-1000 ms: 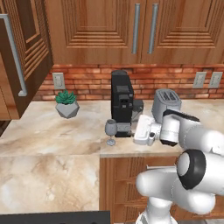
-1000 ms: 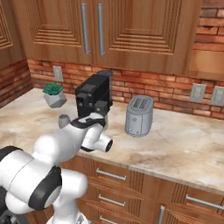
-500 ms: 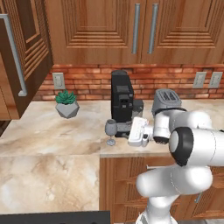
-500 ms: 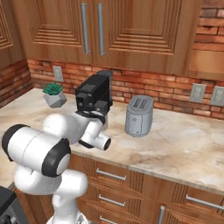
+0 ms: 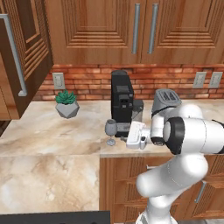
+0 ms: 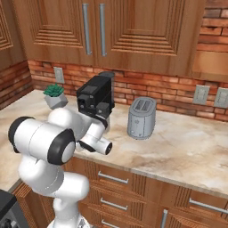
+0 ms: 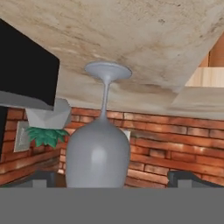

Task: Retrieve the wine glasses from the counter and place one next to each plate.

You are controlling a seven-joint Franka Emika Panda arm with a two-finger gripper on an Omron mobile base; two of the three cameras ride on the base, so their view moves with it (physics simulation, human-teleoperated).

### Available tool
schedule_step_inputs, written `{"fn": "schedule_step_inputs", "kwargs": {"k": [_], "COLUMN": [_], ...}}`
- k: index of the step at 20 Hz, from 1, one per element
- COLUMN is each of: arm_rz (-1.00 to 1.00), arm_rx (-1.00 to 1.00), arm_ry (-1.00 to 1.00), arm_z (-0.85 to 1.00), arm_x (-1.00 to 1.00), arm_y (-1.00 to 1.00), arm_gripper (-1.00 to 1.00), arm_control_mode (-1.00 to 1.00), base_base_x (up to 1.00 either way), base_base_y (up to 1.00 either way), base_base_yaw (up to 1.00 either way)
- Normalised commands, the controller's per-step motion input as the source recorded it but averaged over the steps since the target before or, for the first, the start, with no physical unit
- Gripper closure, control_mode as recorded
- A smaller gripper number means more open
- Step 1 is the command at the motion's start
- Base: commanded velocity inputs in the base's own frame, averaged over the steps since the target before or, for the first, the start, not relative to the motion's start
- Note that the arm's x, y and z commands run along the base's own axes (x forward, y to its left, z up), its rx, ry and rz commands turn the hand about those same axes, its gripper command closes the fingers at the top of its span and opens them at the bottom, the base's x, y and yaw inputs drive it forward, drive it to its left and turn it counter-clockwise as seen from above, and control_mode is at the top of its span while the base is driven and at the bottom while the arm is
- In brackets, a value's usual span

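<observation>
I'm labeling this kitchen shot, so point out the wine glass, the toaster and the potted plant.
wine glass [image 5: 110, 128], left base view, on its bowl
toaster [image 6: 141, 117], right base view, on its front side
potted plant [image 5: 67, 109], left base view, on its pot

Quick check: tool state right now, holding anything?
Tool: open, holding nothing; the wine glass sits between its fingertips, not yet gripped.

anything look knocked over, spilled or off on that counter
Nothing stands out. The wine glass stands upright on the counter before the coffee machine; toaster and plant are upright too. The open gripper sits level beside the glass.
</observation>
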Motion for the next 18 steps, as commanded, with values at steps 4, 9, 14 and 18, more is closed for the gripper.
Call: {"fn": "schedule_step_inputs", "kwargs": {"k": [4,9,14,18], "arm_rz": [0.0,-0.01,-0.06,-0.09], "arm_rx": [0.0,0.01,0.0,0.0], "arm_ry": [0.06,0.12,0.03,0.0], "arm_z": [-0.11,-0.19,-0.19,-0.11], "arm_x": [0.0,0.0,0.0,0.0], "arm_y": [0.0,0.13,0.28,0.19], "arm_gripper": [-1.0,-1.0,-1.0,-1.0], "arm_control_mode": [-1.0,-1.0,-1.0,-1.0], "base_base_x": [0.0,0.0,0.0,0.0], "base_base_y": [0.0,0.0,0.0,0.0], "base_base_yaw": [0.0,0.0,0.0,0.0]}}
